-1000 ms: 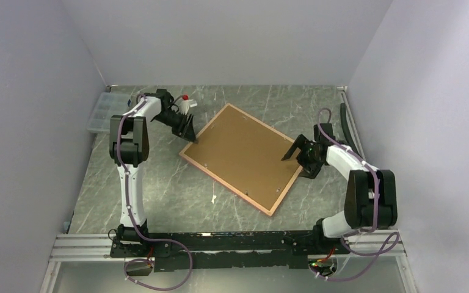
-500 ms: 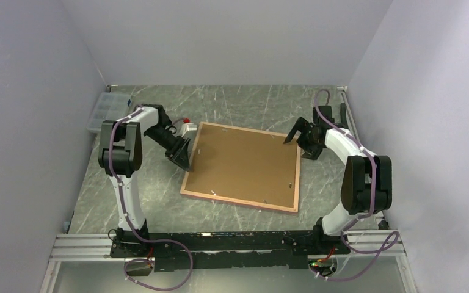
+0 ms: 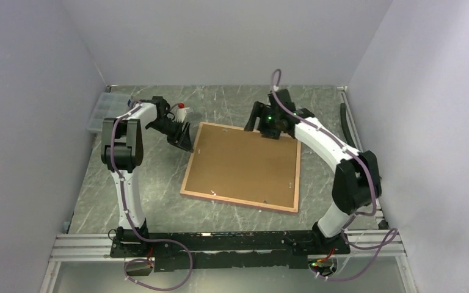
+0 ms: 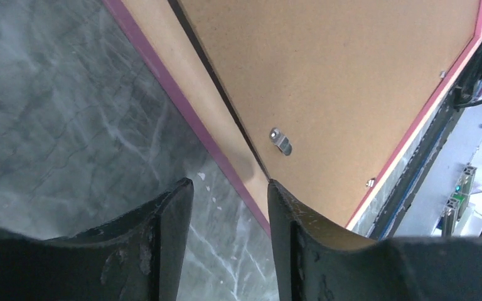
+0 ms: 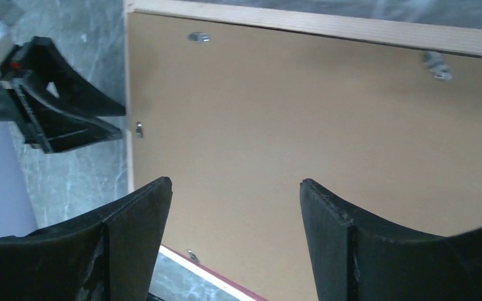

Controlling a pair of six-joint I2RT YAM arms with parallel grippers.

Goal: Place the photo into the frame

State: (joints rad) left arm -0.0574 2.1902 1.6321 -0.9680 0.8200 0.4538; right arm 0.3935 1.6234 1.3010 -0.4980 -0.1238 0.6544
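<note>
The frame (image 3: 238, 202) lies back-up in the middle of the table, with a plain brown backing board (image 3: 244, 165) filling it. The photo is hidden. My left gripper (image 3: 185, 137) sits open at the frame's left rail near the far corner. In the left wrist view the tan-and-pink rail (image 4: 185, 81) runs diagonally under the left gripper (image 4: 229, 185), whose right fingertip (image 4: 276, 191) is at the rail's inner edge. My right gripper (image 3: 253, 122) hovers open over the far rail. In the right wrist view the right gripper (image 5: 232, 185) is above the backing board (image 5: 289, 113), holding nothing.
Small metal tabs (image 4: 281, 141) dot the inside of the frame's rails. A clear plastic box (image 3: 101, 110) stands at the back left. A small white item with a red cap (image 3: 183, 110) is mounted on the left arm's wrist. Walls close in on three sides.
The frame has turned from diagonal to roughly square with the table. My right arm has swung from the frame's right edge to its far edge. The left gripper has stayed by the left rail.
</note>
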